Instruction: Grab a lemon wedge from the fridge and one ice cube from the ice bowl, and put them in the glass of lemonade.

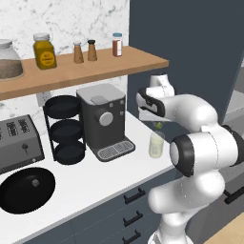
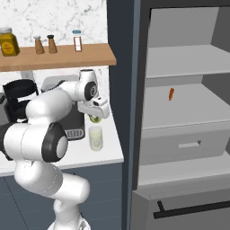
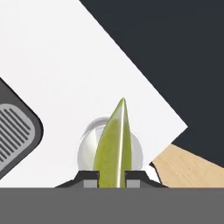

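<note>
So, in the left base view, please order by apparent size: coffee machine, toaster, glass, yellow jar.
1. Coffee machine
2. Toaster, though cut off by the left edge
3. Yellow jar, though it stands farther away
4. Glass

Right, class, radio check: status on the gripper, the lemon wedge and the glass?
Gripper shut on lemon wedge. Wedge hanging directly above glass of lemonade, not yet dropped. Nothing between wedge and glass. Fridge open.
</note>
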